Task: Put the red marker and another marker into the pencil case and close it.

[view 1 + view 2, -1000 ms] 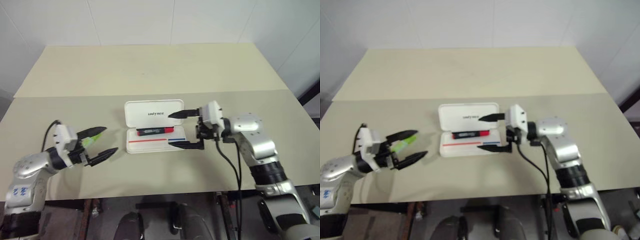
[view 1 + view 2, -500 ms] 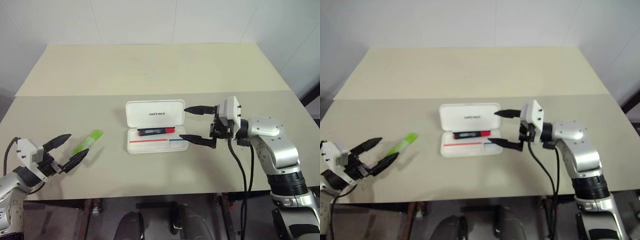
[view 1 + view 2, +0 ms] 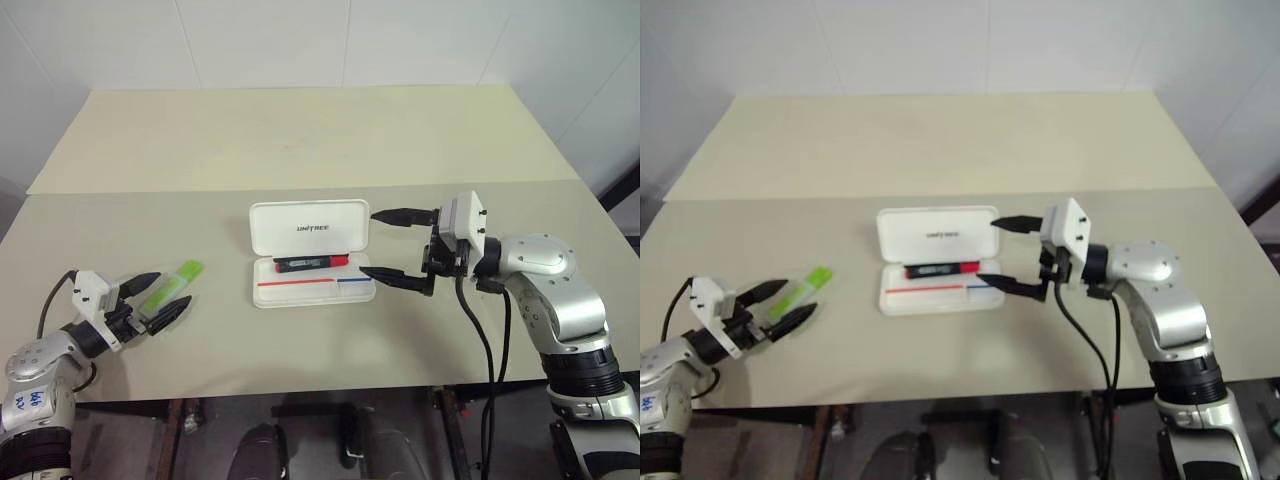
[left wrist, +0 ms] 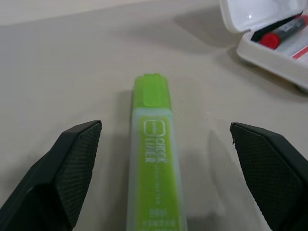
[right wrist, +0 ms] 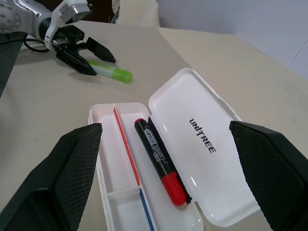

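Your left claw (image 3: 148,300) straddles the chunky light green highlighter (image 3: 172,286), spread and empty.
Its long axis runs toward one o'clock from that claw, flat on the beige tabletop (image 3: 300,130); your right claw (image 3: 392,245) hangs released.

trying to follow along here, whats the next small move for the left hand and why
Probably close the left hand on the green highlighter. Its fingers are open on either side of the highlighter, which lies on the table, while the red marker already sits in the open pencil case.
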Tool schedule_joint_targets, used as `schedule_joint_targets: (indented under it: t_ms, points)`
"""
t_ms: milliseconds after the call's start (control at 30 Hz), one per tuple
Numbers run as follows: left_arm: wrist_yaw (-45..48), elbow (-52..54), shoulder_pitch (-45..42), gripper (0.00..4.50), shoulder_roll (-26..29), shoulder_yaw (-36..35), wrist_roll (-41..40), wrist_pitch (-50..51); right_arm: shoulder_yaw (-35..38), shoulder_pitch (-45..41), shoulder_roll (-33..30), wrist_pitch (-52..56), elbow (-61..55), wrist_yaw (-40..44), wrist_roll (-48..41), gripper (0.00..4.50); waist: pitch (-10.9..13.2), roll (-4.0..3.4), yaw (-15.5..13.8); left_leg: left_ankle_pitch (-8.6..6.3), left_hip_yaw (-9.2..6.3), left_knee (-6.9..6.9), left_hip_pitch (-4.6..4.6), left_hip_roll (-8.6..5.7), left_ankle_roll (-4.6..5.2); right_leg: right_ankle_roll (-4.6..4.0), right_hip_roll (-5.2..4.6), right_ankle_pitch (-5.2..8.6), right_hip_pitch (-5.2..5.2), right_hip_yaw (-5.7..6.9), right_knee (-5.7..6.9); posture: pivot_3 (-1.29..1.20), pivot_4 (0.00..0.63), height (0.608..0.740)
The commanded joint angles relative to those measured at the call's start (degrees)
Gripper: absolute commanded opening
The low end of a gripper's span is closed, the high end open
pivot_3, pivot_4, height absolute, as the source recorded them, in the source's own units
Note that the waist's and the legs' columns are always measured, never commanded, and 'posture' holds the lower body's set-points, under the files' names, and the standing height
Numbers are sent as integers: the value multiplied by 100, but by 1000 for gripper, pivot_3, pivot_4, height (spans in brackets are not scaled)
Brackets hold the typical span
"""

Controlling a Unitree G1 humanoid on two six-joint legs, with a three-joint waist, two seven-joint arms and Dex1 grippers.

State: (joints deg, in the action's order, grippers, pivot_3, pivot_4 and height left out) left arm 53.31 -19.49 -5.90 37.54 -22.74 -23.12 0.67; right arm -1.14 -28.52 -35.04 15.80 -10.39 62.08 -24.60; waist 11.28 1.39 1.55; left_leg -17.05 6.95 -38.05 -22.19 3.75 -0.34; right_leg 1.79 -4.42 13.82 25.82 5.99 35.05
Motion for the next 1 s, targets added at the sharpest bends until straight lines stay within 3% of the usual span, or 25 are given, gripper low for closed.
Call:
schedule_joint_targets:
  t_ms: [33, 133, 233, 500, 800, 1000]
  points:
    - [-144, -159, -33, 4500, 4, 40, 175, -257, 288, 48, -111, 34, -351, -113, -172, 4468, 0, 0, 1, 0, 0, 1, 1, 0, 0, 0, 0, 0, 0, 0, 0, 0, 150, 740]
    - [-333, -252, -43, 4500, -6, 118, 312, -312, 328, 104, -126, 65, -429, -160, -188, 4468, 0, 0, -8, 0, 0, 0, 1, 0, 0, 0, -1, 0, 0, 0, 0, 0, 150, 740]
    - [-495, -297, -42, 3849, -15, 168, 438, -386, 342, 120, -130, 77, -460, -189, -200, 4500, 0, -1, -7, 1, 0, 0, 6, 0, 0, 0, -2, 0, -2, -2, 5, 0, 150, 740]
    - [-701, -205, 14, 1114, -101, 242, 444, -330, 344, 87, -141, 63, -466, -214, -196, 4500, -2, -4, -9, 6, 0, -1, 15, 0, -5, -2, -4, 0, -5, -4, 16, 0, 150, 740]
    - [-330, 486, -140, 1052, -460, 254, -211, -367, 308, 98, -126, -153, -247, -119, -111, 4500, -4, -6, -59, 7, -1, -1, 6, -4, 0, 1, -7, -2, -5, -2, 7, 0, 150, 740]
    - [-347, 1032, -463, 1052, -391, 391, -196, -143, 281, 138, -123, -298, -155, -88, -85, 4500, -3, -3, -139, 5, 0, -2, 1, -3, 3, 4, 0, -3, -4, 2, 0, 0, 150, 740]
